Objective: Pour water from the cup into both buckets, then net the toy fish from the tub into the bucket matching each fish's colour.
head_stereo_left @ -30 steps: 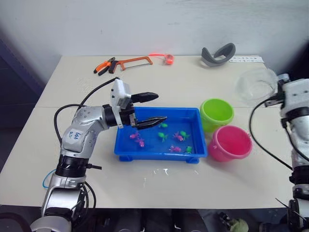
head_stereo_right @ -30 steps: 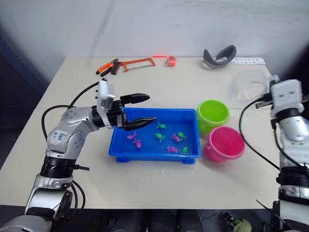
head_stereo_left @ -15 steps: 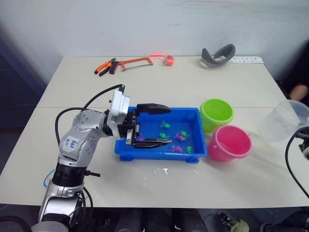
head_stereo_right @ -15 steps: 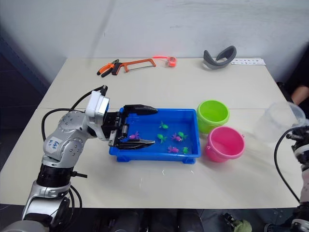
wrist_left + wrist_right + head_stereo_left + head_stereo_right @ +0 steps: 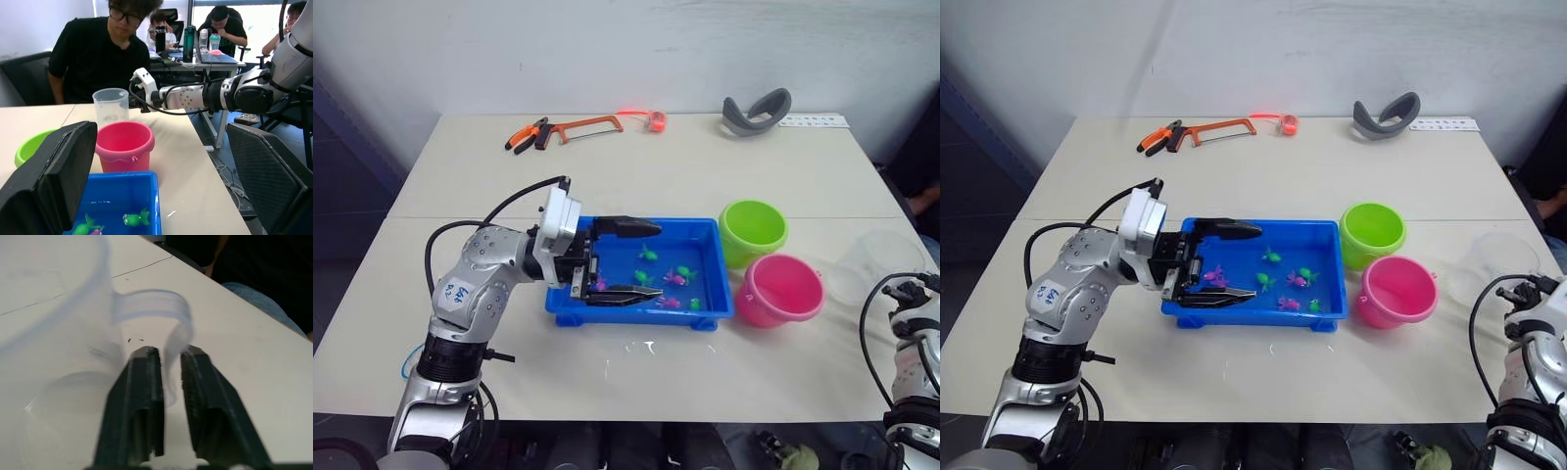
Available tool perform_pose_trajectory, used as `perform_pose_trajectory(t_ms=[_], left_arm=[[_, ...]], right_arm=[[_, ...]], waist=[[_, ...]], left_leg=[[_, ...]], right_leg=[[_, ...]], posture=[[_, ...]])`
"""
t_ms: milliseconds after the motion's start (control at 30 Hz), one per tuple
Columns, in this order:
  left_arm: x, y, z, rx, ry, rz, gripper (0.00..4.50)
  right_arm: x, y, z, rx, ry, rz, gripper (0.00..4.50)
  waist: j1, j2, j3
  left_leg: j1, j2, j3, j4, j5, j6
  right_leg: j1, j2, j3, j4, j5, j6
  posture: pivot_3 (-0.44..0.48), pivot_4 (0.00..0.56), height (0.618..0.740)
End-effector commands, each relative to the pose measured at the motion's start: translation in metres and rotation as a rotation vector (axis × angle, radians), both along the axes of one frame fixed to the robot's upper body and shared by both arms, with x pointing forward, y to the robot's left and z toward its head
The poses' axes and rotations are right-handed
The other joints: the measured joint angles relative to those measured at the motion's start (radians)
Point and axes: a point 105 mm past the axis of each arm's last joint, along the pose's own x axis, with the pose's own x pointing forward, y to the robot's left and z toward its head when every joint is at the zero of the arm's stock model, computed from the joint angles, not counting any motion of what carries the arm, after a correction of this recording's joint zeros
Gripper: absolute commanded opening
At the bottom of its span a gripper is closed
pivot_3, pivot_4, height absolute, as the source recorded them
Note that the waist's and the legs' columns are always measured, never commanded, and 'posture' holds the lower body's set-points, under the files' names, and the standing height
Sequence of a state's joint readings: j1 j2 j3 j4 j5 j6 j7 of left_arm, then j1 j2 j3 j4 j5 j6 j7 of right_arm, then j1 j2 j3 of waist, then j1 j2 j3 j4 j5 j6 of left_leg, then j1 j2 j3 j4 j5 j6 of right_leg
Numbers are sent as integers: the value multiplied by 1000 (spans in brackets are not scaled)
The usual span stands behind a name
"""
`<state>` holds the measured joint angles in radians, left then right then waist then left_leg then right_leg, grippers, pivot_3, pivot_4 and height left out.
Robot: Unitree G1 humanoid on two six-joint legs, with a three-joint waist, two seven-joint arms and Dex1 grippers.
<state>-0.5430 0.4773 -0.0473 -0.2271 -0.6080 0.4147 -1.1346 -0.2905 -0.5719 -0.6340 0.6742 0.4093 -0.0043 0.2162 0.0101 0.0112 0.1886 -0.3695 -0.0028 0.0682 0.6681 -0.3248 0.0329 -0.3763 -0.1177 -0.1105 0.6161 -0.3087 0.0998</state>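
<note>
The blue tub [image 5: 636, 311] sits mid-table with several small green and pink toy fish [image 5: 683, 273] in it. My left gripper [image 5: 658, 259] hangs open over the tub's left half, one finger near the far rim and one near the front rim, holding nothing. To the right of the tub stand the green bucket [image 5: 753, 227] and, in front of it, the pink bucket [image 5: 779, 290]. The clear cup [image 5: 873, 262] stands upright near the table's right edge. My right gripper [image 5: 168, 357] is shut on the cup's handle [image 5: 151, 303].
An orange hacksaw [image 5: 578, 125] and pliers [image 5: 524, 135] lie at the back left, and a grey curved object [image 5: 756, 108] at the back right. Water drops [image 5: 641, 348] spot the table in front of the tub. A person's hand [image 5: 925, 196] shows at the right edge.
The right arm has brought the cup down from a raised, tilted hold to standing upright low at the table's right edge. The left gripper has stayed open over the tub, shifting slightly right.
</note>
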Motion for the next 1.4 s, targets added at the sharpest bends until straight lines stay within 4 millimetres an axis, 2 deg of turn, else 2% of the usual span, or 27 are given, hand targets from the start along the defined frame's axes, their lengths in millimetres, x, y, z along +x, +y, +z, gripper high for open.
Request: perform_pose_trajectory(t_ms=[33,167,233,300,367,433,500,633,700,800,867,967,1033,1133,1167,1267,1333,1400], left_arm=[[-6,5,7,-9,-34,3,4500],[-6,15,3,5,-17,43,4500],[-4,29,-1,7,-5,104,4500],[-3,39,-3,10,-1,149,4500],[-7,60,-5,-22,11,207,4500],[-7,78,-1,-46,-76,307,4500],[-5,97,-2,-58,-69,421,4500],[-10,133,-13,-34,-39,606,4500],[-12,164,-27,-15,-24,751,4500],[-19,210,-37,-52,-12,989,4500],[-30,231,-40,-68,-25,1111,4500],[-52,264,-47,-104,-9,1299,4500],[-72,286,-58,-125,24,1434,4500],[-102,312,-78,-125,87,1632,4500],[-119,321,-87,-132,121,1715,4500],[-154,336,-105,-153,222,1894,4500],[-173,340,-116,-151,300,1978,4500],[-183,337,-121,-141,347,1997,4500]], right_arm=[[-15,-8,8,-42,-6,-23,2405],[-38,-9,11,-47,-7,-30,4391],[-59,-7,18,-54,-10,-11,4391],[-71,1,25,-58,-17,34,4391],[-77,31,60,-118,-143,233,4391],[-80,63,96,-148,-268,426,4391],[-78,85,118,-176,-306,570,4391],[-68,123,139,-236,-308,828,4391],[-63,156,144,-248,-306,1014,4391],[-60,207,138,-348,-269,1273,4391],[-57,233,136,-415,-304,1366,4391],[-70,274,120,-576,-353,1603,4391],[-78,293,113,-593,-411,1705,4391],[-83,304,103,-553,-462,1802,4391],[-84,306,96,-548,-452,1848,4391],[-86,308,89,-532,-469,1911,4391],[-87,306,87,-538,-488,1933,4391],[-86,303,83,-530,-480,1930,4391]], waist=[[3,0,0],[3,0,0],[3,1,0],[5,3,-1],[5,5,-1],[-4,5,0],[-13,5,0],[-13,2,1],[-6,0,1],[-5,0,1],[-7,-4,2],[-8,-6,2],[-8,-8,1],[-8,-9,1],[-8,-10,1],[-11,-18,0],[-8,-20,0],[-7,-21,0]], left_leg=[[0,0,0,0,0,0],[0,0,0,-1,0,0],[0,0,0,-1,0,0],[0,1,-1,-2,0,-1],[0,1,-1,-3,0,-1],[1,1,0,-3,-1,-1],[1,1,0,-3,-1,-1],[4,1,1,-3,-3,0],[3,1,0,-3,-3,0],[1,1,-1,-3,-4,2],[1,1,-1,-3,-4,2],[0,0,0,-2,-7,4],[0,0,0,-2,-9,4],[-1,0,-1,-2,-10,5],[-1,0,0,-2,-10,5],[0,0,0,-2,-11,6],[0,0,0,-2,-12,6],[0,0,-1,-1,-14,3]], right_leg=[[0,0,0,0,0,0],[0,0,0,-1,0,0],[0,0,0,-1,0,0],[0,-2,1,-2,0,0],[0,-3,0,-3,0,0],[0,-5,1,-4,0,0],[0,-6,1,-5,0,0],[0,-8,2,-5,1,-1],[0,-8,2,-5,0,-1],[0,-9,-1,-7,0,-1],[0,-10,-2,-8,0,-1],[0,-13,-3,-9,0,-1],[0,-13,-3,-10,0,0],[1,-13,-4,-10,0,0],[1,-13,-4,-11,1,1],[2,-13,-4,-15,1,1],[2,-13,-4,-16,1,1],[2,-14,-4,-15,1,1]], posture=[[0,150,740],[0,150,740],[0,150,740],[0,150,740],[0,150,740],[0,150,740],[0,150,740],[0,150,740],[0,150,740],[0,150,740],[0,150,740],[0,150,740],[0,150,740],[0,150,740],[0,150,740],[0,150,740],[0,150,740],[0,150,740]])
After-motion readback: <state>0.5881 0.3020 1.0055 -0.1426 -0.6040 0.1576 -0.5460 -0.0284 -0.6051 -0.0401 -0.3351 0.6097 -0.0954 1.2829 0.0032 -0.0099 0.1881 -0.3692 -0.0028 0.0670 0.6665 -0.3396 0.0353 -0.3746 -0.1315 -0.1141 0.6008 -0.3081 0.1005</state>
